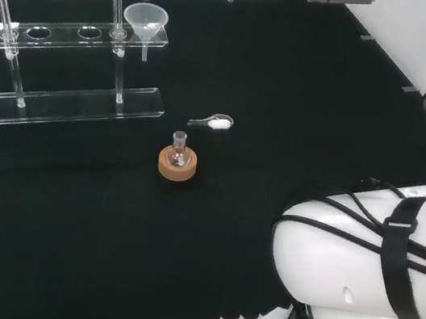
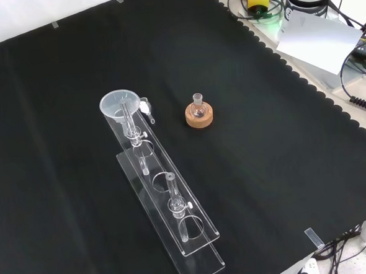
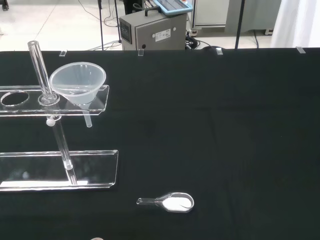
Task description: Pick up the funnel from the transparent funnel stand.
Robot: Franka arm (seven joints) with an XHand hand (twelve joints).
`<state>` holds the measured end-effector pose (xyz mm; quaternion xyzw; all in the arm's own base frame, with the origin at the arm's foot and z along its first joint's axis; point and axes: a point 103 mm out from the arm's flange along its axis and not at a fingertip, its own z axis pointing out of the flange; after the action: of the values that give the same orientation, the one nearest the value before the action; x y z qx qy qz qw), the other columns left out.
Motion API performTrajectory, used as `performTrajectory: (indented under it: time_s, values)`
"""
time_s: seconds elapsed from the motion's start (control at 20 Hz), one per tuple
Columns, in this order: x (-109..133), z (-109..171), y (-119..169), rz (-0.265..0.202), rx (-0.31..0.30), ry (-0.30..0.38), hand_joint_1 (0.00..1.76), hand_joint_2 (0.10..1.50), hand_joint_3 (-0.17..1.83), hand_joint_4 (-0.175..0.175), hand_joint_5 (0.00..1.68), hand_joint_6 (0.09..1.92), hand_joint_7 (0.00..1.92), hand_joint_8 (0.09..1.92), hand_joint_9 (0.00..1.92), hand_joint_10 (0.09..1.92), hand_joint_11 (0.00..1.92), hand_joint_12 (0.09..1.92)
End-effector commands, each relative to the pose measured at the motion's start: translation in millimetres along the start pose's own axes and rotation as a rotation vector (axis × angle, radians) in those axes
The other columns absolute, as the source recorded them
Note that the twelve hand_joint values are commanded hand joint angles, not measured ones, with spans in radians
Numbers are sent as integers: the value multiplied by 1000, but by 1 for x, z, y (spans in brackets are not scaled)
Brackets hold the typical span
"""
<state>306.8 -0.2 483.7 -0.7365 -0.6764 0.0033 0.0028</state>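
Note:
A clear plastic funnel sits in the end hole of the transparent funnel stand, its spout hanging below the upper shelf. The stand has two upright posts and a shelf with several round holes. In the head view the funnel is at the stand's right end, far left of the arm's white links.
A small round flask on a cork ring stands near the cloth's middle. A clear spoon with white powder lies beside the stand's funnel end. A grey box sits beyond the cloth's far edge.

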Motion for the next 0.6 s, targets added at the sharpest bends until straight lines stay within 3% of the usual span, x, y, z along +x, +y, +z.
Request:
performTrajectory:
  time_s: [0.05, 0.2, 0.6]
  values:
    - [1, 0, 1, 0, -8, -8, 5, 1102, 546, 20, 161, 215, 35, 520, 186, 622, 119, 1280]
    - [0, 0, 1, 2, -7, -7, 0, 1163, 433, 20, 211, 89, 34, 508, 188, 607, 81, 1340]
    - [7, 7, 9, 21, 11, -26, 0, 1177, 408, 20, 227, 87, 39, 507, 195, 606, 79, 1347]
